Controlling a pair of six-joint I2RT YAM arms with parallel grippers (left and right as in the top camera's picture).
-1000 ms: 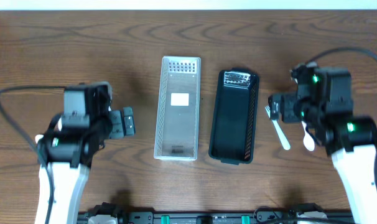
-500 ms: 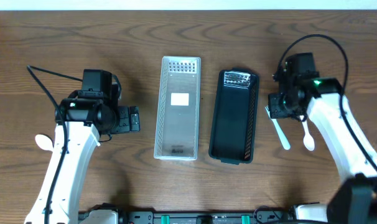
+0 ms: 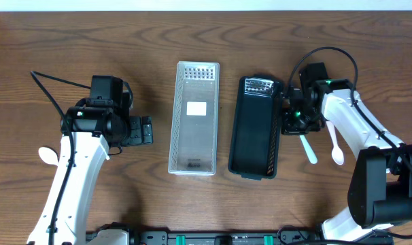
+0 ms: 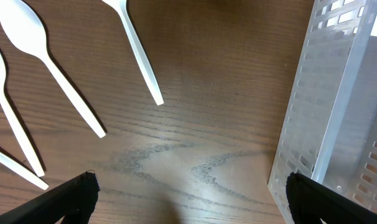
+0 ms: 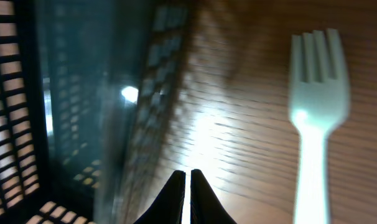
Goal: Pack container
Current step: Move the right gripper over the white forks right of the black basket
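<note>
A clear perforated container (image 3: pixel 194 128) and a black one (image 3: pixel 255 129) lie side by side mid-table, both with nothing loose inside. My right gripper (image 3: pixel 285 116) is shut on nothing, close by the black container's right wall (image 5: pixel 70 112); its closed tips (image 5: pixel 187 185) hover over bare wood. A white fork (image 3: pixel 306 145) (image 5: pixel 316 106) and a white spoon (image 3: pixel 335 146) lie just right of it. My left gripper (image 3: pixel 146 131) (image 4: pixel 188 199) stands open over wood, left of the clear container (image 4: pixel 344 118). Several white utensils (image 4: pixel 51 68) lie beyond it.
A white spoon bowl (image 3: pixel 48 155) shows from under the left arm. The left arm's cable (image 3: pixel 53 85) loops over the table at far left. Wood between the left gripper and the clear container is bare.
The right gripper has shut and swung left, from over the fork to the black container's right wall. The left arm came down early on and has held still since, still open.
</note>
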